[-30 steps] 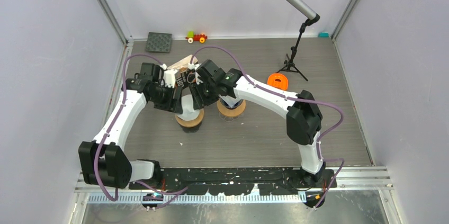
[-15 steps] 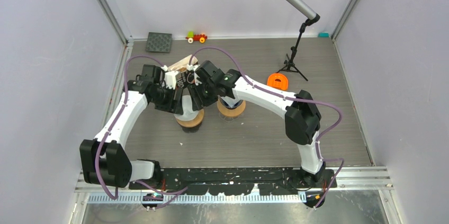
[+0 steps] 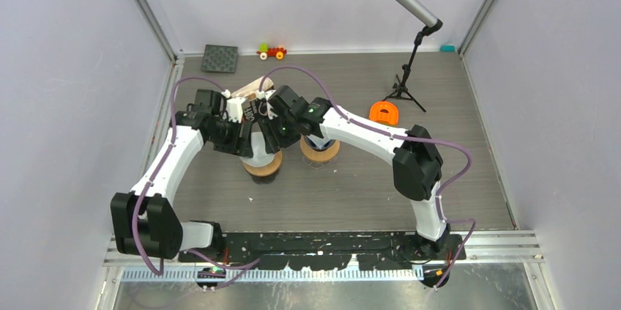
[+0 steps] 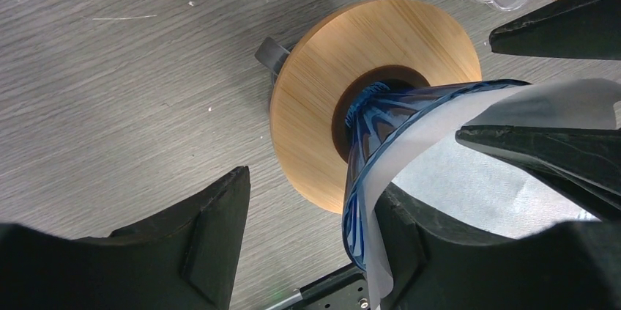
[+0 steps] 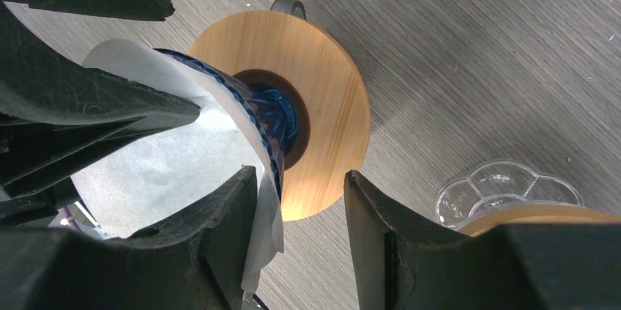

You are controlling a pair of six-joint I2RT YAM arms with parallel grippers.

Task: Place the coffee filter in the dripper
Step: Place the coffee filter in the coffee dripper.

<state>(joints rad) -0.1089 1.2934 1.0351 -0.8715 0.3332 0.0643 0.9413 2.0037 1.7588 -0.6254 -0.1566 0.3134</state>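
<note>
Task looks mostly done, by my read. The white filter (image 4: 469, 178) is already sitting inside the blue dripper (image 4: 381, 116), opened out against the cone wall. Its top edge stands proud of the dripper rim on the side nearest the R arm. The dripper itself stands on its round wooden base (image 4: 329, 68), grey handle poking out at the front.

L gripper (image 4: 315, 189): jaws spread and straddling the dripper rim. One finger is inside the cone against the paper, the other outside and clear of the wall, so no pinch.

R gripper (image 5: 300, 176): same setup from the opposite side of the dripper. Its jaws are apart, the inner finger touches the filter edge and the outer one hangs off the wall.

What's left, I reckon: seat the paper flush w/ the cone, esp. that raised edge, then back both grippers out w/o dragging the filter up.

A 2nd dripper (image 5: 505, 193), dark blue with a wooden ring, over a clear glass, stands just beside the blue dripper on the R arm's side.

Writing: nothing I can read for sure. There's pale print (image 3: 250, 112) on the black area over the dripper, too small to make out. No brand shows on the dripper, base or filter.
</note>
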